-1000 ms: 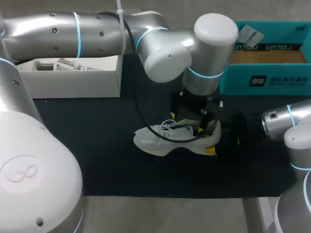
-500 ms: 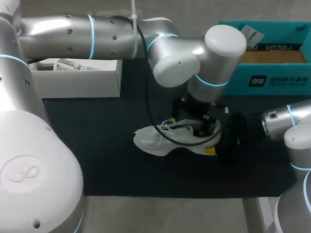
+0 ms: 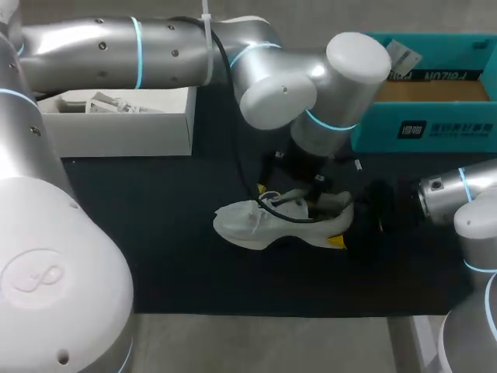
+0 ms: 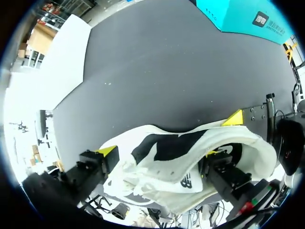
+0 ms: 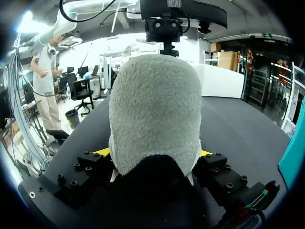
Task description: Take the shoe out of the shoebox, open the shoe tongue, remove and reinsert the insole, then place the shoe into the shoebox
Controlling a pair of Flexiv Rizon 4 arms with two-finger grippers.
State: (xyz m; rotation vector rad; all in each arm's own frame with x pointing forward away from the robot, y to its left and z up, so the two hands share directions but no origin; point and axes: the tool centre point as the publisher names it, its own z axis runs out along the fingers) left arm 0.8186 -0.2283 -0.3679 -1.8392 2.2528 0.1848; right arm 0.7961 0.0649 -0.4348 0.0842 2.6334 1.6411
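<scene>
A white shoe point(image 3: 268, 224) stands on its sole on the black mat, toe pointing left. My left arm reaches across from the left, and its gripper point(image 3: 299, 198) hangs over the shoe's laces and mouth. In the left wrist view the left gripper point(image 4: 159, 152) is open, and the shoe's upper point(image 4: 190, 157) bulges between its spread fingers. My right gripper point(image 3: 347, 225) comes in from the right at the heel. In the right wrist view the right gripper point(image 5: 153, 153) is shut on the grey heel point(image 5: 155, 119), one finger on each side.
The teal shoebox point(image 3: 423, 128) stands open at the back right, close behind the left arm's wrist. At the back left sits a white box point(image 3: 116, 128) with paper in it. The black mat point(image 3: 155, 233) reaches to the table's front edge.
My left arm's wrist swung a little right, then back left over the shoe. The shoe and the right arm stayed where they were.
</scene>
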